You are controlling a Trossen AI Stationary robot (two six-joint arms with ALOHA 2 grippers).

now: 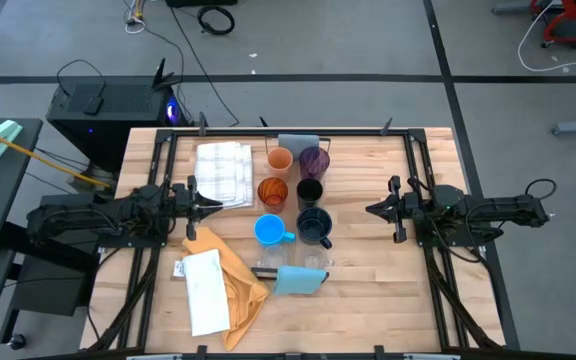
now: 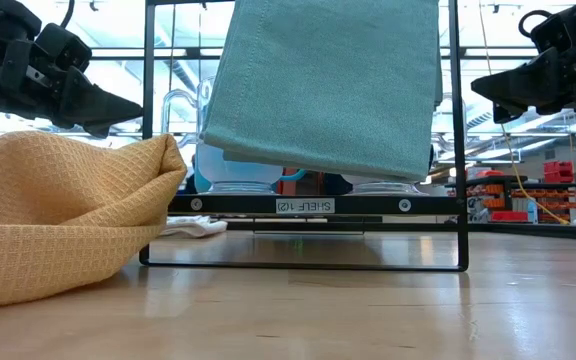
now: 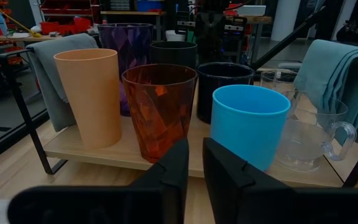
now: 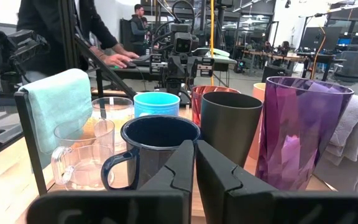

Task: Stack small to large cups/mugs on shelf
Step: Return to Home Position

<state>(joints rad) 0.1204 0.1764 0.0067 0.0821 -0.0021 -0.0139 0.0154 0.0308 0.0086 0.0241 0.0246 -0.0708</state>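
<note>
Yellow cloth (image 2: 58, 210) nearest; cups (image 3: 160, 106) on shelf (image 3: 104, 152).

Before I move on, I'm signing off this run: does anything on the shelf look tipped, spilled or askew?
Nothing stands out: from orange cup to clear glass mug, everything on the shelf stands upright. Only the yellow cloth lies crumpled on the tabletop. Left gripper and right gripper wait aside.

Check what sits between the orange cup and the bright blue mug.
The amber translucent cup stands between the orange cup and bright blue mug, shown in the high and left wrist views.
</note>
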